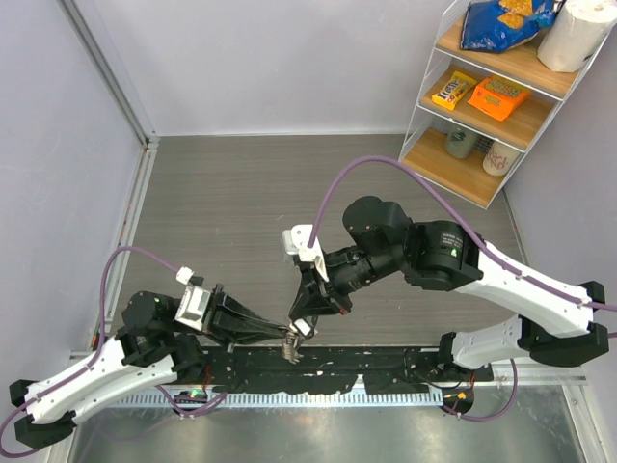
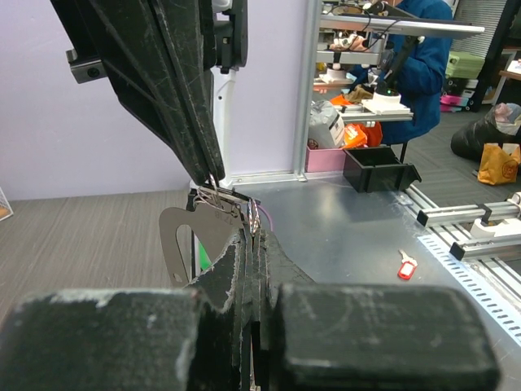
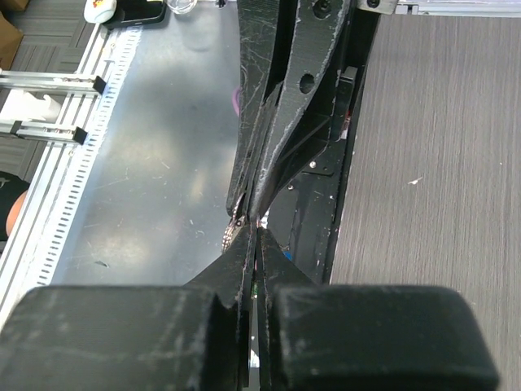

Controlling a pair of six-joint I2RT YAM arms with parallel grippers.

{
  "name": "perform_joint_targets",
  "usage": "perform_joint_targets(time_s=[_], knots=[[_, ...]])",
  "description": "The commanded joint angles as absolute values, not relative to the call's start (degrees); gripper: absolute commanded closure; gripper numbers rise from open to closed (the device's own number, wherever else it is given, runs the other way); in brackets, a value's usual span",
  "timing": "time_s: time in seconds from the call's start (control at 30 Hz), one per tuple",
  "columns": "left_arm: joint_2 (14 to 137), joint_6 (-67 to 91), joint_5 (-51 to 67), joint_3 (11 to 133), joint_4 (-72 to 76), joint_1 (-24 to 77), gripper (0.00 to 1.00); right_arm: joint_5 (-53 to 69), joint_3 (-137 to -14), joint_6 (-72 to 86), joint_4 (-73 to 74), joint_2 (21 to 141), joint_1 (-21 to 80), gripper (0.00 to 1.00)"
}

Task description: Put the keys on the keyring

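Observation:
Both grippers meet tip to tip above the table's near edge. My left gripper (image 1: 285,339) (image 2: 254,235) is shut on the keyring's thin wire. The keyring's pale grey oval loop (image 2: 181,235) hangs just left of its tips, with a patch of green showing through it. The keyring shows as a small silvery bunch (image 1: 292,349) in the top view. My right gripper (image 1: 304,326) (image 3: 257,236) comes down from above, shut on a thin piece with a green sliver between its fingers, apparently the green-headed key. A chain-like strip (image 3: 229,237) dangles beside its tips. The black-headed key is hidden.
A small key with a red tag (image 2: 407,265) lies on the metal table surface to the right. A black mat strip (image 1: 386,367) runs along the near edge. A wire shelf (image 1: 569,96) with snacks and a paper roll stands at the far right.

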State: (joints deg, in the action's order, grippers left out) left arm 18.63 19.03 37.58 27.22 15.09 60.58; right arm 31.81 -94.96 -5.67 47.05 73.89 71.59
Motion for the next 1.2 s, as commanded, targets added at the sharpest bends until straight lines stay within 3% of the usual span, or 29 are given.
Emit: perform_joint_targets(time_s=[0.0,0.73,1.17], knots=[[18.5,18.2,38.0,30.0,17.5,60.6,1.0,31.8,-97.3,-6.7,46.3,73.7,72.7,0.95],[18.4,18.6,38.7,29.4,18.4,60.5,1.0,24.8,-96.7,-6.2,45.4,73.0,74.7,0.95],[17.5,18.8,38.7,29.2,18.7,60.5,1.0,28.2,-95.3,-7.2,45.5,72.2,74.8,0.95]])
